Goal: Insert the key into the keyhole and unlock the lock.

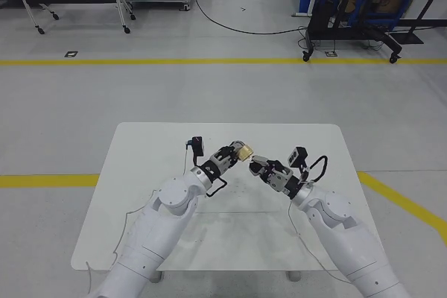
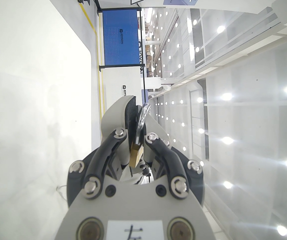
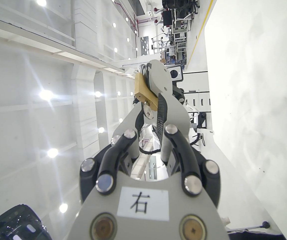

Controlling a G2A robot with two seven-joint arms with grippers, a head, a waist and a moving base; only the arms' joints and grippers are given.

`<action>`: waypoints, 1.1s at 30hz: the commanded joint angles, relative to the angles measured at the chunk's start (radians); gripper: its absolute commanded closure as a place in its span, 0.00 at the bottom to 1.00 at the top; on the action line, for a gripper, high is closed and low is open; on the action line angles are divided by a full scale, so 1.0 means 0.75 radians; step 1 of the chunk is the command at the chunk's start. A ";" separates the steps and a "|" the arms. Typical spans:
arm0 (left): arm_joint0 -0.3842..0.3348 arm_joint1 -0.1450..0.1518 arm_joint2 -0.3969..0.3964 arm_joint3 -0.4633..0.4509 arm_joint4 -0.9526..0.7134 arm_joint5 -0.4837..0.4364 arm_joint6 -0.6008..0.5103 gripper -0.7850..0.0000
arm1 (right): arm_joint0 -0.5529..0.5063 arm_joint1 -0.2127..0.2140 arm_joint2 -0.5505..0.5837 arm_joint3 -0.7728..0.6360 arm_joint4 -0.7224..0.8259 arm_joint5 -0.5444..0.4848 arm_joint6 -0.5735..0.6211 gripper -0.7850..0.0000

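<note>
Fig. L hand (image 1: 234,155) closed on brass padlock (image 1: 243,153); R hand (image 1: 257,162) closing on key (image 3: 148,111) against lock's base (rigid, slick metal, prob. light: hold lock by body, key by head).

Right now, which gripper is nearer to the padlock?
Left. The left gripper is clamped on the padlock itself; the right gripper sits just beside it, closing on the key at its base.

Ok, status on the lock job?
Left pincer shut on padlock, held over table. Right pincer closing on key, key against padlock's base; depth unclear. Nothing in the way.
</note>
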 commanded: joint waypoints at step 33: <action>0.063 0.013 -0.013 -0.074 0.250 -0.198 0.064 1.00 | 0.023 -0.008 0.113 0.005 0.496 0.571 0.026 1.00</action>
